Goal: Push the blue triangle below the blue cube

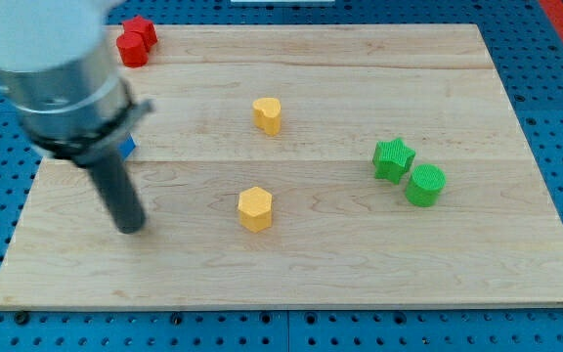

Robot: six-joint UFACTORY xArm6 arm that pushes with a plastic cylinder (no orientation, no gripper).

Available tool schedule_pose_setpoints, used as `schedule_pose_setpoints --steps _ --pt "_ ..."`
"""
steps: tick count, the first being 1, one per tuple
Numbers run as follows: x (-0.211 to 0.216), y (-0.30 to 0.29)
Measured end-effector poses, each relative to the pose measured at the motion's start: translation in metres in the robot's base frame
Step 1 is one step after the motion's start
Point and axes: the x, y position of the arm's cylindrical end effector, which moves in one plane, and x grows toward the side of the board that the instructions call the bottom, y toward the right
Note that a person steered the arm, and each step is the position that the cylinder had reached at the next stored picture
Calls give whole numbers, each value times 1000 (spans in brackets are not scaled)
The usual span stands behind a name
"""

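Only a sliver of one blue block shows, at the view's left, mostly hidden behind the arm's grey housing. Its shape cannot be made out, and no second blue block is visible. My tip rests on the wooden board, a little below that blue sliver and well left of the yellow hexagon block.
A red star and a red block sit at the top left. A yellow heart-like block is top centre, a yellow hexagon centre. A green star and green cylinder sit right.
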Motion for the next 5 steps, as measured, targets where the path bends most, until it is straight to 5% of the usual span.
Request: schedule_pose_setpoints --steps 1,2,3,5 --pt "-51 -51" --pt "-132 -28" --pt "-168 9" --pt "-138 41"
